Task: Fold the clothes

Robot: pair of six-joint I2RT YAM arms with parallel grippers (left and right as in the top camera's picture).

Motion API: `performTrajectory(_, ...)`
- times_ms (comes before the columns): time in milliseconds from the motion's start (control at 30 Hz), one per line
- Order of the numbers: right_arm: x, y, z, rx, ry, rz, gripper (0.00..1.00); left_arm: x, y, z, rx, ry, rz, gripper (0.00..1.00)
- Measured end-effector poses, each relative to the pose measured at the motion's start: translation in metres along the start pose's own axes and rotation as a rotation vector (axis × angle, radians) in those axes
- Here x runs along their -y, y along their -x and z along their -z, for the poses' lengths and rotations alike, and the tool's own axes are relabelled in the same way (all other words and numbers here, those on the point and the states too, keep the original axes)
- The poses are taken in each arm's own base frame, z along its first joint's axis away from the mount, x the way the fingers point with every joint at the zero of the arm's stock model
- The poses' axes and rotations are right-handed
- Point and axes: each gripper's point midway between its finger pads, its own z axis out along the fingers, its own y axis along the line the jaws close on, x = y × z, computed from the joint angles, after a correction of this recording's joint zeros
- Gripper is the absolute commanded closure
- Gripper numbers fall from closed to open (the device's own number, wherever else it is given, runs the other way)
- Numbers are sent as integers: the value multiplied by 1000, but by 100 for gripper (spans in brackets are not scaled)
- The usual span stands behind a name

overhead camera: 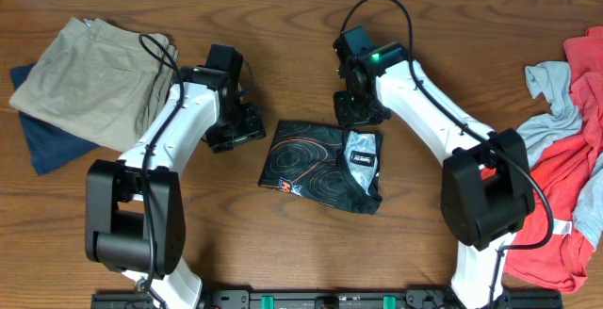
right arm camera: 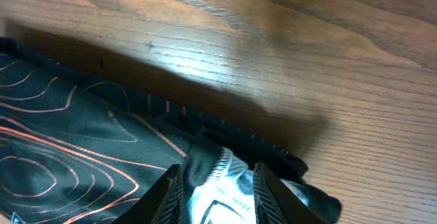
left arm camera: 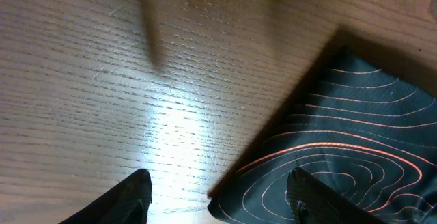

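A black T-shirt (overhead camera: 320, 163) with thin orange contour lines lies folded into a small rectangle at the table's middle, with a white print patch showing at its right end. My left gripper (overhead camera: 237, 130) hovers open at its left corner (left arm camera: 218, 186): one finger (left arm camera: 130, 197) over bare wood, the other (left arm camera: 307, 197) over the black cloth (left arm camera: 341, 142). My right gripper (overhead camera: 358, 111) is at the shirt's far right edge. Its fingers (right arm camera: 217, 183) stand a little apart over the white print (right arm camera: 225, 183), with black cloth (right arm camera: 75, 142) to the left.
A khaki garment (overhead camera: 89, 78) lies folded on a dark blue one (overhead camera: 42, 149) at the far left. A loose heap of coral-red (overhead camera: 565, 191) and pale grey-blue (overhead camera: 551, 83) shirts fills the right edge. Bare wood (overhead camera: 283, 45) lies behind the black shirt.
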Motion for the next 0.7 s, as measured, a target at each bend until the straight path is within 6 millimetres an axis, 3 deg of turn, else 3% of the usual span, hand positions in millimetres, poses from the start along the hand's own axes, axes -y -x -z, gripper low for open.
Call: performTrajectory(700,-8,-5,-14,-21,-5,24,72,0,0,0,0,0,0,35)
